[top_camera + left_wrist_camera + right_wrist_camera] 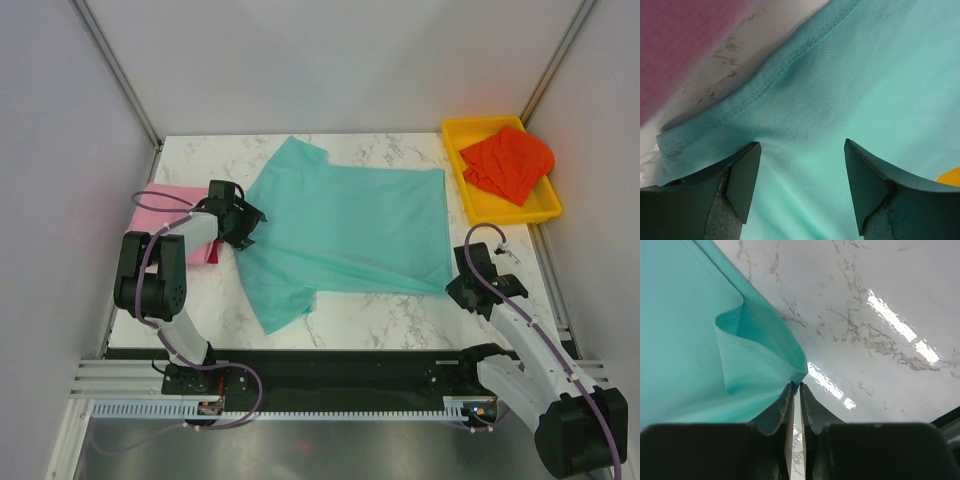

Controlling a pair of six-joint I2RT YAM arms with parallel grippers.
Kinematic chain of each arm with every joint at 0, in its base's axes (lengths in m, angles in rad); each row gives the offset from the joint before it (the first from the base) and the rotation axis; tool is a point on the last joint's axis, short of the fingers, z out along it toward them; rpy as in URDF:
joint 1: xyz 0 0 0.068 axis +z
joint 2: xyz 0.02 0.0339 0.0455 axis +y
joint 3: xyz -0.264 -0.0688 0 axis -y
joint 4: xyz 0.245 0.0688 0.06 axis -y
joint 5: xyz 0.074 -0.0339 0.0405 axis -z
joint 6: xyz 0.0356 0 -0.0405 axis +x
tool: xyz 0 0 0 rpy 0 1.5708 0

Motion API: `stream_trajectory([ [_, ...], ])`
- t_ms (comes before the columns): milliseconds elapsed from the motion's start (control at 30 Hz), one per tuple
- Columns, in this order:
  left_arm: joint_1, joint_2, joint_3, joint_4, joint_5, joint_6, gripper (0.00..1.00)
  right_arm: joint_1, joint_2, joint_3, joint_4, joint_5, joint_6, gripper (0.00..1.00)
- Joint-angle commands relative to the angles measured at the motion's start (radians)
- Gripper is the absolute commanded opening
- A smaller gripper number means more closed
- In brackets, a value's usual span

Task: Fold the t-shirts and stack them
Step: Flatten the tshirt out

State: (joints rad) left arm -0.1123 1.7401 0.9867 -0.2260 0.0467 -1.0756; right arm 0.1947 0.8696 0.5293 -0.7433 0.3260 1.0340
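A teal t-shirt lies spread across the middle of the marble table, its near hem drawn in a crease toward the right. My right gripper sits at the shirt's near right corner. In the right wrist view its jaws are pressed nearly together, pinching the tip of the teal corner, which curls up. My left gripper hovers open over the shirt's left shoulder; teal cloth fills the space between its fingers. A pink t-shirt lies folded at the left edge, with a sliver of crimson beside it.
A yellow tray stands at the back right and holds a crumpled orange-red t-shirt. White walls close in the table on three sides. Bare marble shows to the right of the teal corner.
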Motion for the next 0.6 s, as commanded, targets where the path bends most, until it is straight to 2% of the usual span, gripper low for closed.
stream_trajectory([
  [0,0.008,0.038,-0.011,-0.055,-0.041,0.022,0.76,0.017,0.019,0.044,-0.11,0.036,0.067,0.16],
  [133,0.007,0.012,-0.011,-0.055,-0.042,0.029,0.77,0.031,0.017,0.055,-0.122,0.048,0.066,0.29],
  [200,-0.004,-0.007,-0.013,-0.055,-0.065,0.04,0.77,0.032,0.005,0.066,-0.12,0.082,0.058,0.39],
  [300,-0.024,-0.068,-0.022,-0.055,-0.09,0.055,0.82,0.032,0.006,0.075,-0.096,0.087,0.029,0.43],
  [400,-0.044,-0.135,-0.033,-0.071,-0.097,0.075,0.91,0.031,0.029,0.069,-0.025,0.047,-0.02,0.41],
  [567,-0.055,-0.269,-0.063,-0.2,-0.1,0.112,1.0,0.034,0.072,0.025,0.064,0.021,-0.04,0.4],
])
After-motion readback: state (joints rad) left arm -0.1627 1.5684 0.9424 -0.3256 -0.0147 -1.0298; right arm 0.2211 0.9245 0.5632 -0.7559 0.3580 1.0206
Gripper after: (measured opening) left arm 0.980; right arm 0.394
